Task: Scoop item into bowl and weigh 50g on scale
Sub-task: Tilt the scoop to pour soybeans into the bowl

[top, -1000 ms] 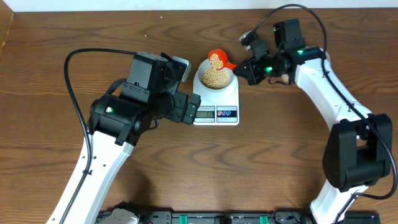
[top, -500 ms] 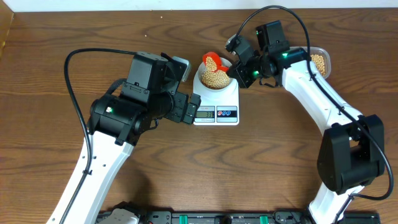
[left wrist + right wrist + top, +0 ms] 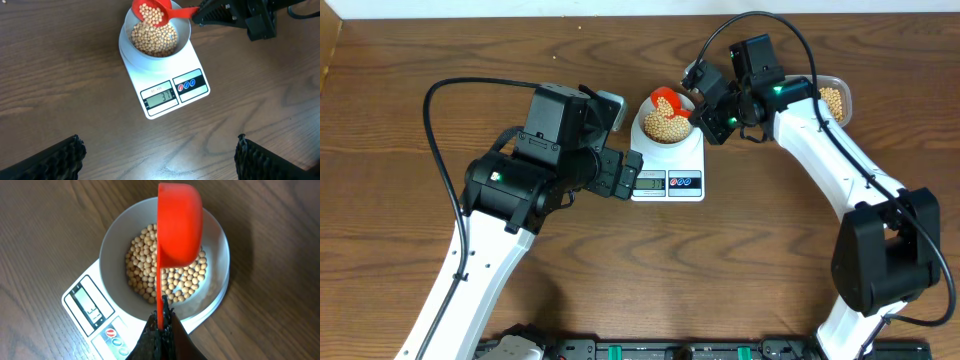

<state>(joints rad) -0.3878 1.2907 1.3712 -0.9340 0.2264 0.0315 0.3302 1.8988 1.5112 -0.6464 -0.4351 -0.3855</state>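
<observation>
Carefully is the word here. The right gripper (image 3: 161, 327) is clamped on the thin handle of the red scoop (image 3: 179, 225), which hangs tipped over the bowl (image 3: 112, 245) with beans (image 3: 154, 41) heaped in its cup. The bowl sits on the scale (image 3: 172, 80), already lined with a loose layer of beans. The step in hand looks like the pour. It probably calls for a slow roll of the wrist, so that a few beans drop at a time, with a pause while the display (image 3: 161, 97) settles. Its digits read 37. The scoop should stay off the rim, since any press would likely falsify the reading. The left gripper (image 3: 623, 173) hovers just beside the scale's front corner, jaws wide apart, holding nothing.

The beans are small, round, smooth and tan, so they would roll and bounce. The bowl is pale, glossy and steep-sided. The scale is a flat white slab of hard plastic. The scoop looks like rigid plastic. The table (image 3: 420, 250) is dark wood grain. A clear tub (image 3: 832, 98) with more beans stands well apart.
</observation>
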